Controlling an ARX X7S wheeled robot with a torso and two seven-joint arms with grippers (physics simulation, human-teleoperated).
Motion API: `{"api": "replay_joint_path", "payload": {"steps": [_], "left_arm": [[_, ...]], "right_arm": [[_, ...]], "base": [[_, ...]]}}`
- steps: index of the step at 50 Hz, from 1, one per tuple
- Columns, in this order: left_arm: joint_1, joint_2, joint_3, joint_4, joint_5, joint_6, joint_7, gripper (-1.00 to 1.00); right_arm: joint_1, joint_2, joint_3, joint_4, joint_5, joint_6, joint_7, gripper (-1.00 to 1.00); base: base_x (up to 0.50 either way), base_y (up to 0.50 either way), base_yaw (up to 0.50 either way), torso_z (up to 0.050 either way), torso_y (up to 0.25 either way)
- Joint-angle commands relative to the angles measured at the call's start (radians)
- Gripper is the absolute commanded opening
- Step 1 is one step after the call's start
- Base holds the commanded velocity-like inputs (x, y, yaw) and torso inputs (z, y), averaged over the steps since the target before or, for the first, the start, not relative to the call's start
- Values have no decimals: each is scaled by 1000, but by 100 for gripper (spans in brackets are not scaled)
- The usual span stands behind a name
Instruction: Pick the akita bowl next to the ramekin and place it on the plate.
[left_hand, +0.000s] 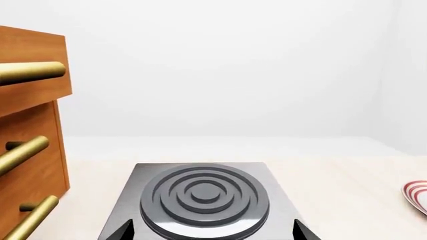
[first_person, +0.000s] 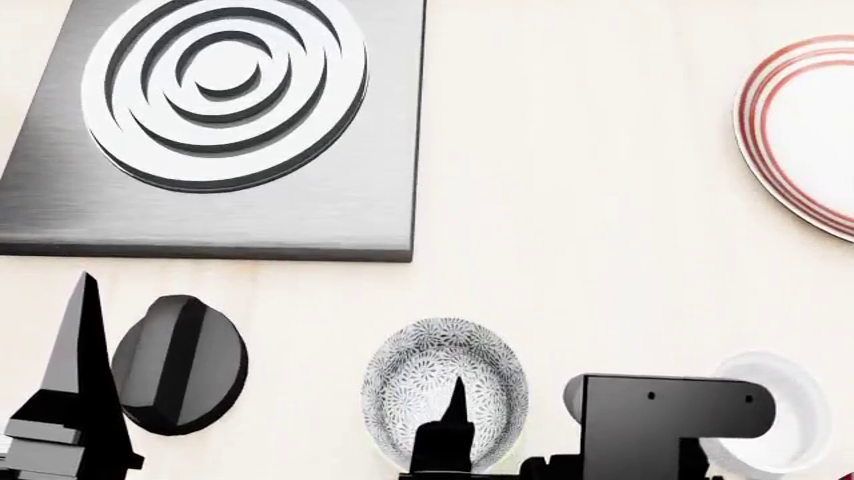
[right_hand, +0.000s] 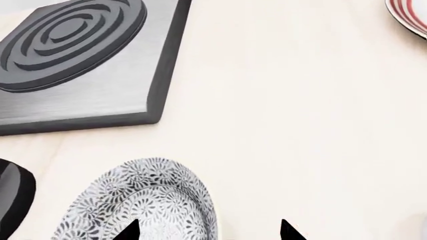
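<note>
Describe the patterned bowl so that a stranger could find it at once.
Start at the square grey metal burner plate on the pale counter. Nearer the robot, a small round bowl stands between a black knob and a plain white cup. Only it carries a grey-and-white floral speckle.

Glossy black, angular, pointed end effectors (first_person: 454, 440)

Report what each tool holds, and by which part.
Nothing is held. The right tool is open at the akita bowl, one fingertip over it, not closed on its rim. The left tool is open, empty.
</note>
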Motion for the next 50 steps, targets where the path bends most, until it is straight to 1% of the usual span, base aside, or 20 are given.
{"api": "replay_joint_path", "payload": {"steps": [1,3,4,31,39,45,48,50], "left_arm": [[0,0,4,-3,3,2,0,100],[0,-1,4,-4,3,3,0,100],[0,-1,4,-5,2,3,0,100],[-3,-2,9,-13,3,7,-2,100],[-6,-3,9,-15,3,7,-3,100],[-5,-4,9,-15,3,9,-3,100],[-4,-4,10,-16,5,11,-3,100],[-5,-4,10,-17,6,11,-2,100]], "right_arm": [[-16,13,-11,36,13,-40,8,100],[-16,15,-13,37,15,-43,10,100],[-17,15,-13,37,17,-44,12,-100],[-34,30,-25,62,53,-113,21,-100],[-51,12,15,69,96,-169,-3,-100],[-41,-46,129,80,237,-146,0,-100],[-41,-58,174,103,329,-167,23,-100],[-43,-56,180,110,366,-184,39,-100]], "base": [[0,0,0,0,0],[0,0,0,0,0],[0,0,0,0,0],[0,0,0,0,0],[0,0,0,0,0],[0,0,0,0,0],[0,0,0,0,0],[0,0,0,0,0]]}}
